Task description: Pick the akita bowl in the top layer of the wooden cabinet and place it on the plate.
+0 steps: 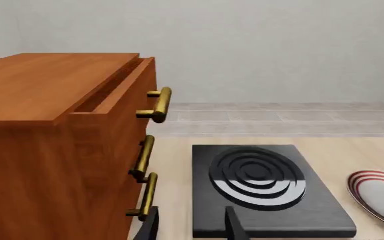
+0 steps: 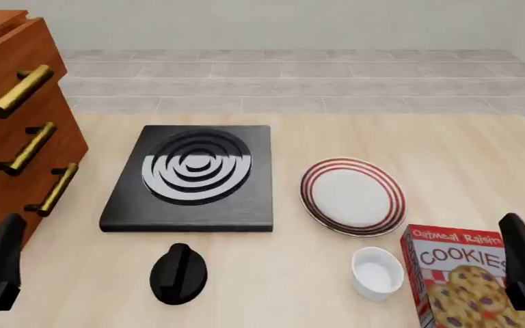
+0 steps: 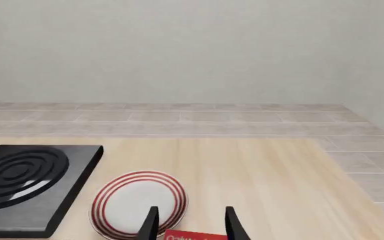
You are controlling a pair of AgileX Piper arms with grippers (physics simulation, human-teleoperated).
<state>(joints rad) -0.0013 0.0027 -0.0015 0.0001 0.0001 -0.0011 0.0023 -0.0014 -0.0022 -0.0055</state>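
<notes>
The wooden cabinet [image 1: 38, 150] stands at the table's left edge. Its top layer [image 1: 115, 97] is pulled out a little, leaving a narrow gap behind the drawer front with the brass handle [image 1: 160, 105]. The inside is hidden, so the akita bowl is out of view. The plate [image 2: 352, 195], white with red rings, lies right of centre on the table. My left gripper [image 1: 192, 229] is open, low at the front left beside the cabinet's bottom drawer. My right gripper [image 3: 190, 227] is open near the front right, above the cookie box and short of the plate [image 3: 138, 204].
A black square stove [image 2: 189, 179] with white rings lies between cabinet and plate. In front of it sits a black knob-like object [image 2: 178, 273]. A plain white small bowl [image 2: 377, 273] and an oatmeal cookie box [image 2: 463, 283] stand at the front right.
</notes>
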